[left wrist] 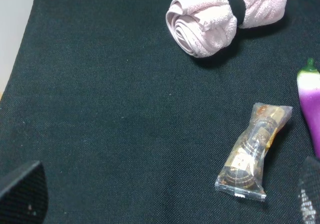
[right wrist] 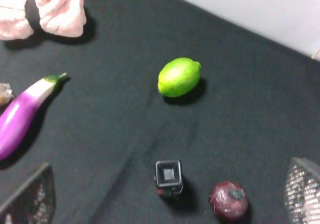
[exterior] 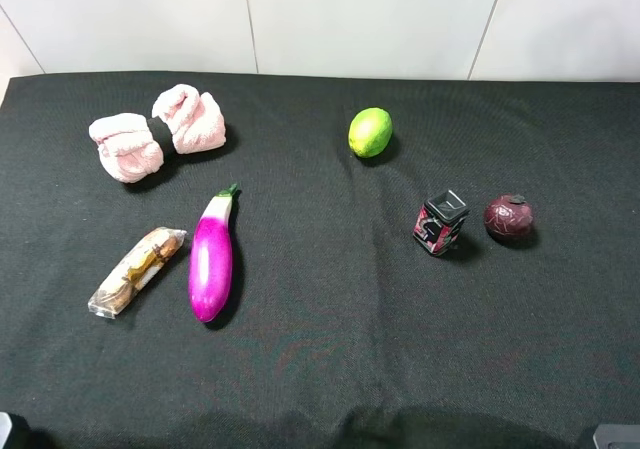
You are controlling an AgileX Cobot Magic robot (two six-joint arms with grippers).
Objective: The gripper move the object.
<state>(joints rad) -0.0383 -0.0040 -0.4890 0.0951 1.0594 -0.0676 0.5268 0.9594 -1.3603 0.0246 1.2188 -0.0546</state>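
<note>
The long magenta-purple eggplant (exterior: 212, 259) lies on the black cloth left of centre, with its green stem pointing away from the front edge. It also shows in the left wrist view (left wrist: 311, 104) and in the right wrist view (right wrist: 22, 114). My left gripper (left wrist: 165, 201) is open and empty, with its fingers (left wrist: 22, 194) wide apart above the cloth, nearer the front than the eggplant and to its left. My right gripper (right wrist: 167, 199) is open and empty near the front right, far from the eggplant. Only small parts of both arms show at the bottom corners of the exterior view.
A pink rolled towel (exterior: 157, 134) lies at the back left. A wrapped snack packet (exterior: 137, 269) lies just left of the eggplant. A green lime (exterior: 370, 132), a small black cube-shaped holder (exterior: 440, 222) and a round dark maroon fruit (exterior: 508, 217) sit to the right.
</note>
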